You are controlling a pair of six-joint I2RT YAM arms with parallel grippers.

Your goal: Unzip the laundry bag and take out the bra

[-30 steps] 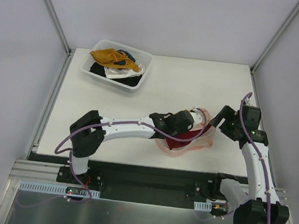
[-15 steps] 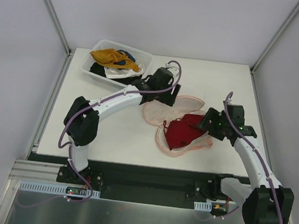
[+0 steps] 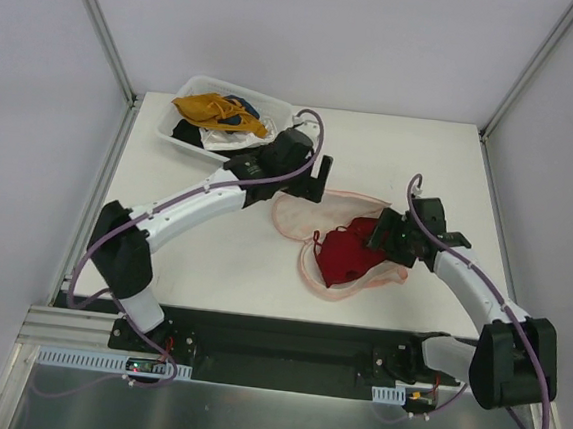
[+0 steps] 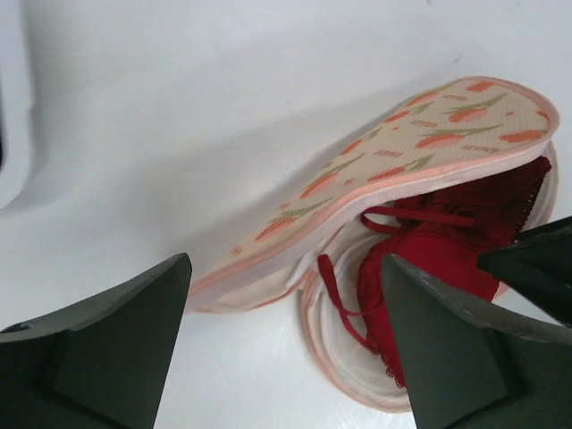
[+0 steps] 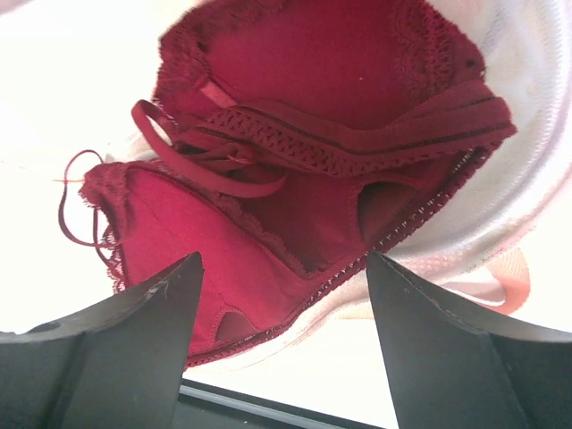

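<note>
The laundry bag point(image 3: 301, 216) lies unzipped and spread open mid-table, its printed pink lid point(image 4: 402, 143) folded back toward the far side. The dark red bra point(image 3: 348, 255) rests in the near half, cups up, straps loose point(image 5: 214, 174). My left gripper point(image 3: 318, 185) hovers open just beyond the lid's far edge, holding nothing point(image 4: 286, 357). Open as well, my right gripper point(image 3: 373, 234) hangs over the bra's right side, its fingers either side of the bra's lace edge point(image 5: 281, 340) without touching it. The bag's whitish cup point(image 5: 527, 116) shows around the bra.
A clear plastic bin point(image 3: 275, 145) with a mustard-yellow garment point(image 3: 215, 110) and white and black clothes stands at the back left, close behind my left wrist. The table's near edge point(image 3: 258, 314) runs just below the bag. Grey walls enclose the sides.
My left gripper swung the bag's lid open toward the far side, let go of it and pulled back toward the bin. My right arm moved left over the bra.
</note>
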